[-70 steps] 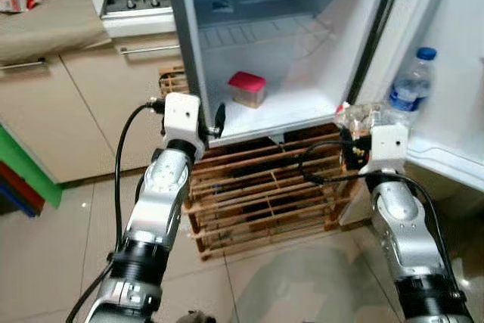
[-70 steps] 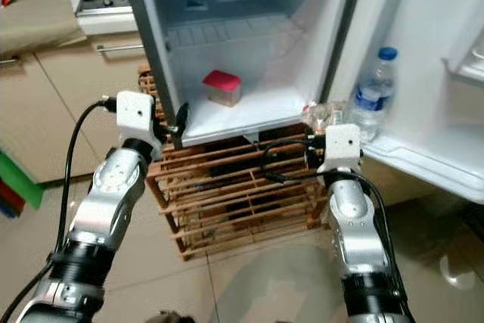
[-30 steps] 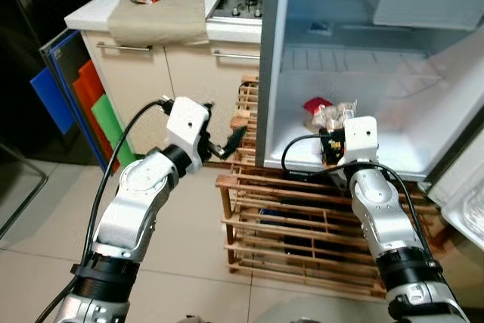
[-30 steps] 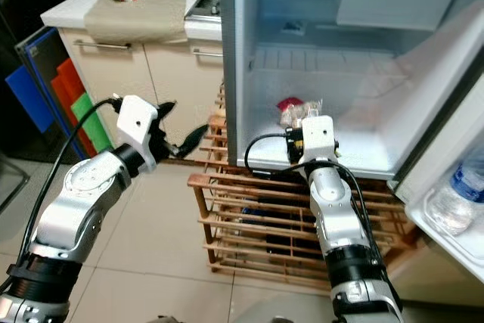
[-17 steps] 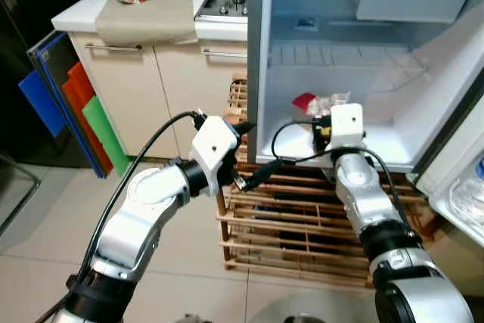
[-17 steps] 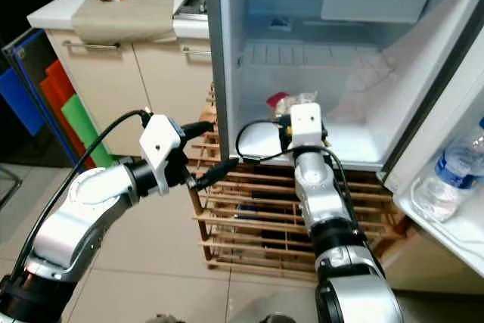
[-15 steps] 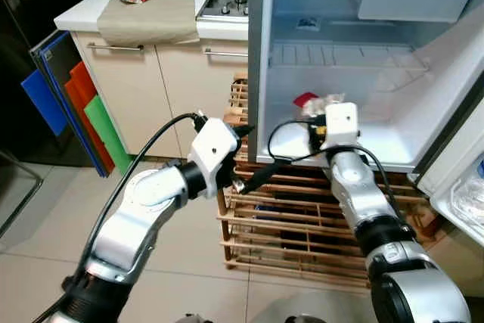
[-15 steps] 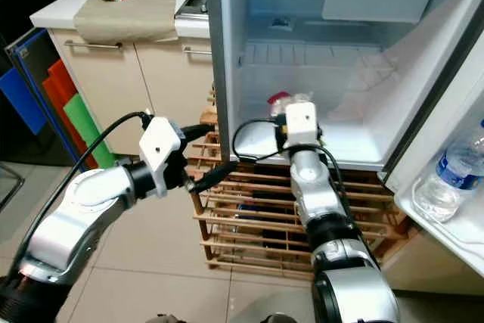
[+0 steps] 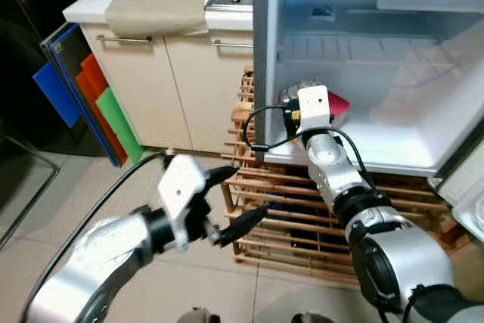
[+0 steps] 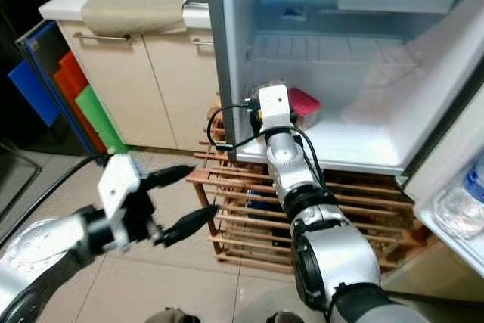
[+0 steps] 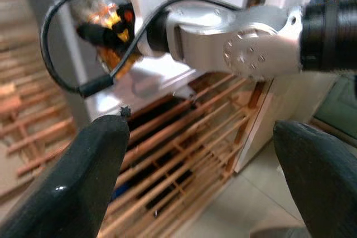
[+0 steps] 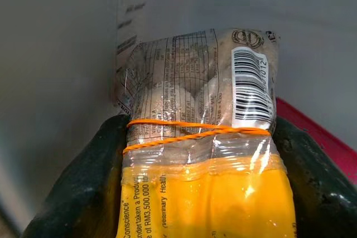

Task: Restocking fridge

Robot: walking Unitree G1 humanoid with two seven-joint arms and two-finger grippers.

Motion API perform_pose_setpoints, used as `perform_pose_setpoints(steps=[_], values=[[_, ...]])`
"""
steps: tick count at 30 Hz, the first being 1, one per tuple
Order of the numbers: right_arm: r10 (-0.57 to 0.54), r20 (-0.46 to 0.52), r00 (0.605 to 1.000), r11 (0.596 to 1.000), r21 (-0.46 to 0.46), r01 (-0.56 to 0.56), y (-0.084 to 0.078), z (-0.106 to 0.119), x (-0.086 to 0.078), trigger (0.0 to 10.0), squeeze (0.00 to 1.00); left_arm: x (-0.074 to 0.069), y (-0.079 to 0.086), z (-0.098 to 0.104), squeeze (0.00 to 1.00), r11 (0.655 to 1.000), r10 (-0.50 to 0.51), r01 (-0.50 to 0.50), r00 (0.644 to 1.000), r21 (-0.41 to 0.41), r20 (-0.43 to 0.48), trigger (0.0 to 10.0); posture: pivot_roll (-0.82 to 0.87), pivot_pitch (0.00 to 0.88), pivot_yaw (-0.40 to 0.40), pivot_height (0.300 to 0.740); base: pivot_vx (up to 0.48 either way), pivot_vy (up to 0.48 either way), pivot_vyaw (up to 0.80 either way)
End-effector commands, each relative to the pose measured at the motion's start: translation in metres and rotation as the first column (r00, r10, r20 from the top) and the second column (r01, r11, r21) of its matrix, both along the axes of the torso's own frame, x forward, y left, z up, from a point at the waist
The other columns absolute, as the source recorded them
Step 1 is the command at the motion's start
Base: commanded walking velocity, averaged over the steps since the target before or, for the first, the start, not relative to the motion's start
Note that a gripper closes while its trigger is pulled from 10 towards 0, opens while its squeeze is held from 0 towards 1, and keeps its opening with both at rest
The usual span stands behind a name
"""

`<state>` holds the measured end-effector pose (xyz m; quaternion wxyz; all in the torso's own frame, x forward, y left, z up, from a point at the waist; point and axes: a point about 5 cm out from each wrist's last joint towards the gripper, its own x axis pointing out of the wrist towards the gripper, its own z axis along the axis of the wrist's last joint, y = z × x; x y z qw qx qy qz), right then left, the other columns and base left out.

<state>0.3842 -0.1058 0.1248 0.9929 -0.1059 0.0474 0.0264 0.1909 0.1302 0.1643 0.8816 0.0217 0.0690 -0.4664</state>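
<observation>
Right gripper is clamping my yellow food packet, its long axis pointing ahead toward the fridge's far wall, red-lidded box just right; left gripper hanging open

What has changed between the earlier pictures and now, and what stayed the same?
The right hand has carried the clear plastic food packet with a yellow end from beside the fridge door into the open white fridge, next to the red-lidded container. The left hand, open, has drawn back and now hangs before the wooden slatted rack. The packet stays gripped; the container has not moved.
</observation>
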Motion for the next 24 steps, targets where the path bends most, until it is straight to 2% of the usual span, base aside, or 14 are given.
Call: perform_pose_setpoints(steps=[1,5,6,7,10,13,15,24], values=[[0.014,0.052,0.999,0.999,-0.037,-0.012,0.007,0.013,0.005,10.0,0.00,-0.007,0.006,0.006,0.00,1.000,0.019,-0.019,1.000,0.017,0.007,10.0,0.25,0.145,0.076,0.740,0.000,0.000,0.00],[-0.006,0.062,0.998,0.999,-0.045,0.009,0.007,0.014,0.006,10.0,0.00,-0.021,0.010,0.010,0.00,0.999,0.045,-0.045,0.999,0.020,-0.010,10.0,0.28,0.171,0.081,0.740,0.000,0.000,0.00],[-0.019,0.071,0.997,0.999,-0.042,0.022,0.007,0.016,0.006,10.0,0.84,-0.026,0.012,0.010,0.00,0.998,0.053,-0.052,0.998,0.021,-0.023,10.0,0.29,0.178,0.085,0.740,0.000,0.000,0.00],[-0.035,0.078,0.996,0.999,-0.036,0.038,0.007,0.017,0.007,10.0,1.00,-0.029,0.013,0.010,0.00,0.998,0.057,-0.056,0.998,0.024,-0.036,10.0,0.30,0.180,0.087,0.740,0.000,0.000,0.00],[-0.058,0.077,0.995,0.998,0.033,0.055,0.009,0.021,0.008,10.0,1.00,-0.038,0.015,0.010,0.00,0.998,0.063,-0.061,0.996,0.029,-0.058,10.0,0.31,0.196,0.100,0.740,0.000,0.000,0.00],[-0.068,0.068,0.995,0.994,0.089,0.062,0.010,0.024,0.010,10.0,1.00,-0.040,0.016,0.011,0.00,0.997,0.065,-0.063,0.995,0.033,-0.069,10.0,0.31,0.200,0.104,0.740,0.000,0.000,0.00],[-0.071,0.067,0.995,0.985,0.159,0.060,0.013,0.030,0.012,10.0,1.00,-0.043,0.015,0.011,0.00,0.997,0.067,-0.064,0.995,0.033,-0.075,10.0,0.30,0.200,0.108,0.740,0.000,0.000,0.00],[-0.050,0.220,0.974,0.986,0.164,0.013,0.020,0.066,0.019,10.0,1.00,-0.040,0.009,0.010,0.00,0.997,0.077,-0.076,0.994,0.020,-0.077,10.0,0.26,0.200,0.121,0.740,0.000,0.000,0.00]])
